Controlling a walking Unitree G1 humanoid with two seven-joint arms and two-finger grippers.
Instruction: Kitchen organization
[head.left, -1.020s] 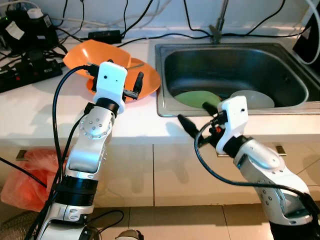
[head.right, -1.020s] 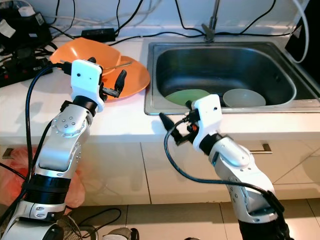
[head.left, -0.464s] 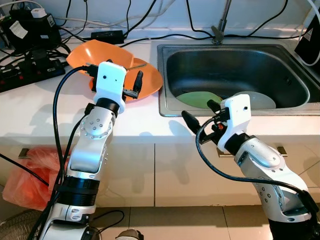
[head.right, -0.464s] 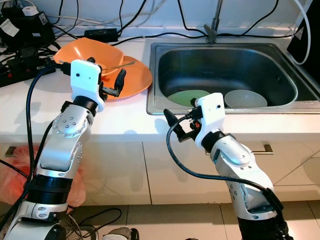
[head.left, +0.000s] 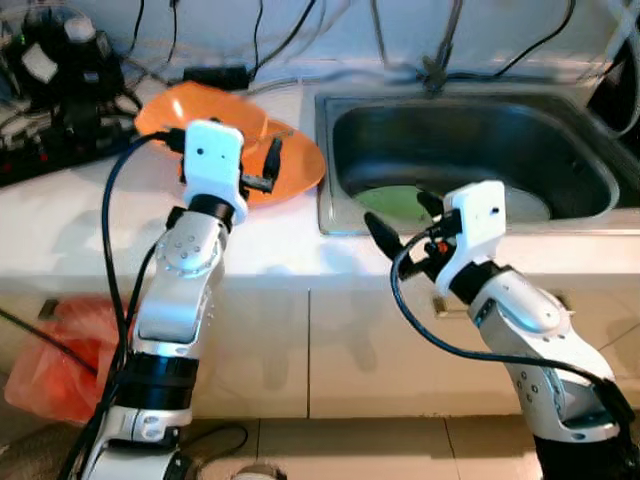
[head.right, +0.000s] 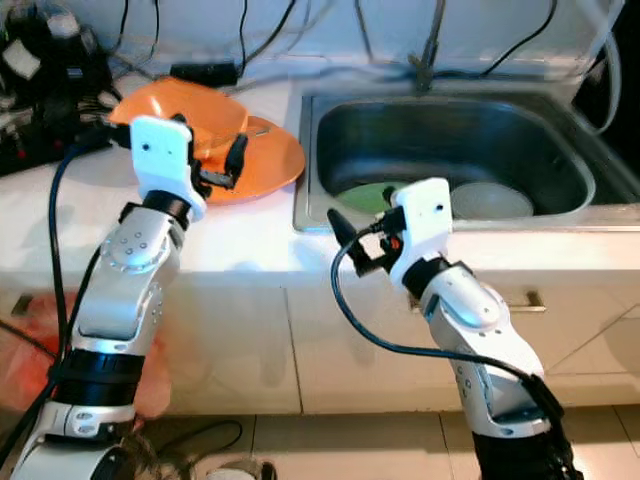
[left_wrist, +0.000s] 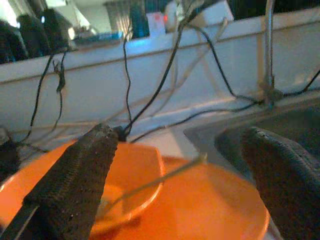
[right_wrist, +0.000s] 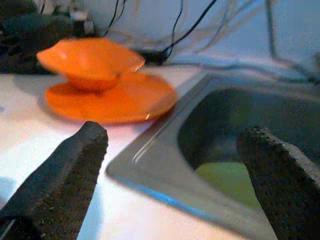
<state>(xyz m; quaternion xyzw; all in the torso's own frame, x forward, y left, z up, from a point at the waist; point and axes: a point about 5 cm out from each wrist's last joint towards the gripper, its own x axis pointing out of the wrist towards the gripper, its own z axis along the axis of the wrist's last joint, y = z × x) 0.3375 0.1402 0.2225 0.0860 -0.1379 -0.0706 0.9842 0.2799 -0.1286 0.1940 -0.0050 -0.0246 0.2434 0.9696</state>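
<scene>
An orange bowl (head.left: 205, 105) sits on an orange plate (head.left: 300, 165) on the white counter, left of the sink (head.left: 470, 140). A thin utensil (left_wrist: 160, 177) leans out of the bowl. My left gripper (head.left: 262, 172) hovers open just above the plate's near edge, and its fingers (left_wrist: 75, 185) frame the bowl and plate. A green plate (head.left: 395, 200) and a pale bowl (head.left: 525, 205) lie in the sink. My right gripper (head.left: 402, 222) is open at the sink's front left corner, holding nothing; between its fingers (right_wrist: 65, 175) I see the sink rim (right_wrist: 150, 150) and green plate (right_wrist: 225, 177).
Power strips and black cables (head.left: 60, 90) crowd the counter's back left. The faucet (head.left: 440, 50) rises behind the sink. A red plastic bag (head.left: 50, 350) lies on the floor at the left, below the counter. White cabinet fronts (head.left: 330, 350) run under the counter edge.
The picture has turned blurry and shifted a little. My right gripper has risen slightly toward the sink's front rim. The left gripper stays over the orange plate.
</scene>
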